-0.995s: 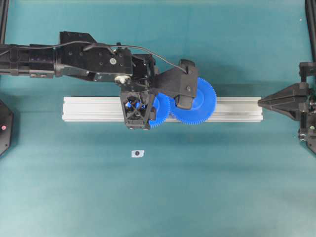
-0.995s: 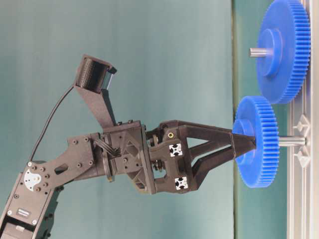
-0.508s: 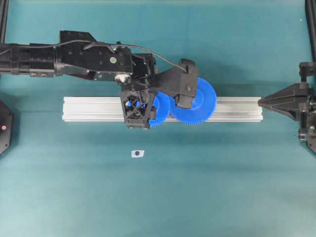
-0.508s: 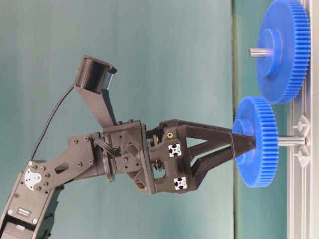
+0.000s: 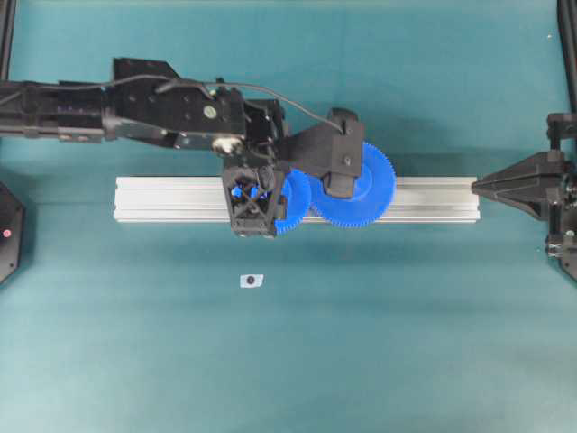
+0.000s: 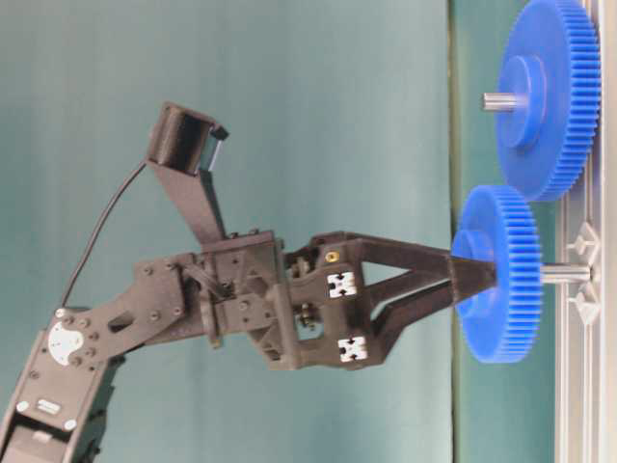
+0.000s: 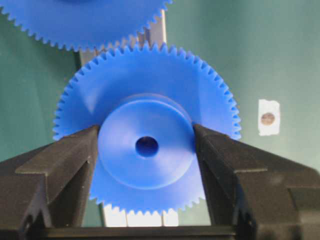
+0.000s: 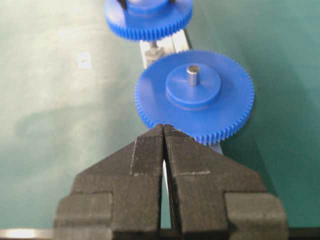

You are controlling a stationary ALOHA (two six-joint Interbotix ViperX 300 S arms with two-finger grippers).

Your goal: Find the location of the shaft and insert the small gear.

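My left gripper [image 7: 146,134] is shut on the raised hub of the small gear [image 7: 150,100], a bright blue toothed wheel with a dark centre hole. From the table-level view, the small gear [image 6: 501,275] hangs just above the aluminium rail [image 6: 578,405]. The silvery shaft [image 6: 564,274] shows between gear and rail, in line with the hub. How far it goes into the hole, I cannot tell. From overhead, the left gripper [image 5: 252,203] covers most of the small gear [image 5: 290,203]. In the right wrist view the shaft [image 8: 152,50] stands below the gear. My right gripper [image 8: 164,126] is shut and empty.
The bigger blue gear [image 5: 361,185] with its grey pin [image 8: 192,75] sits on the rail [image 5: 162,198] beside the small one, their teeth close. A small white tag [image 5: 251,280] with a dark dot lies on the green mat in front of the rail. The right gripper [image 5: 475,187] rests at the rail's right end.
The left gripper has moved the small gear slightly nearer the rail along the shaft, and its wrist has tilted a little. The right arm has not moved.
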